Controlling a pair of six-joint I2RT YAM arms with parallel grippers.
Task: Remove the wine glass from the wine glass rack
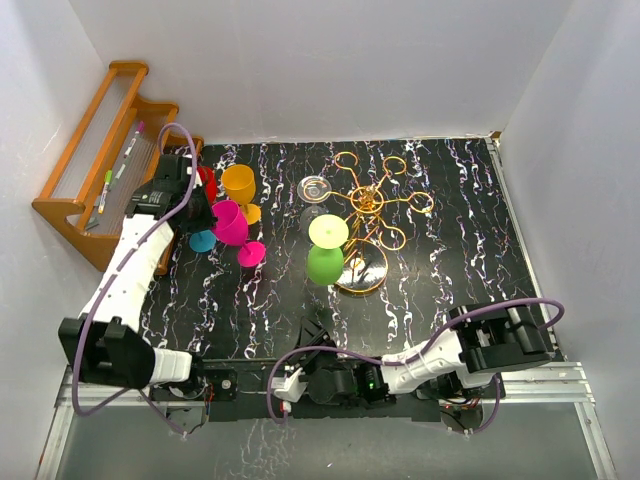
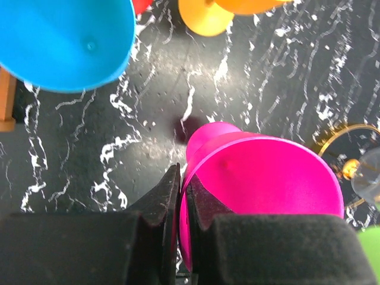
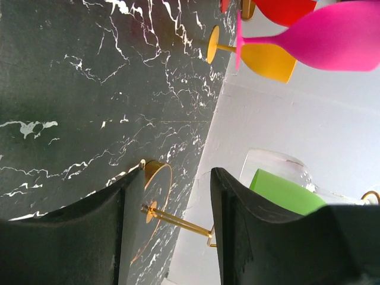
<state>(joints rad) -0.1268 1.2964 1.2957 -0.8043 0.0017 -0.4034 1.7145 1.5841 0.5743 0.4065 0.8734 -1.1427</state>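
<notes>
Pinching the rim of a magenta plastic wine glass [image 1: 230, 222] with the left gripper [image 2: 181, 181]: jaws closed tight, bowl wall caught between the two black fingers. Held steeply tilted, round foot off to 5 o'clock of the bowl; impossible to tell whether the foot touches the black, white-veined marble-pattern counter [image 1: 450, 250]. Entirely off the gold wire wine glass rack [image 1: 368, 200] and well apart from it, at 9 o'clock of the rack, near the counter's 9 o'clock edge.

Standing on its round base just to 3 o'clock of the counter's middle, that rack, with ring-tipped arms fanning from the central post. Hanging bowl-down from it: a green plastic wine glass [image 1: 324, 265] with a lime foot at 8 o'clock of the post, and a clear see-through wine glass [image 1: 314, 188] at 10 o'clock.

Close around the magenta glass: an upright orange plastic wine glass [image 1: 238, 183] at 12 o'clock, a blue plastic glass [image 2: 65, 41] at 8 o'clock.

Lying low by the counter's 6 o'clock edge, the right gripper [image 3: 175, 178], jaws spread apart, nothing between them, rack base in the gap beyond.
</notes>
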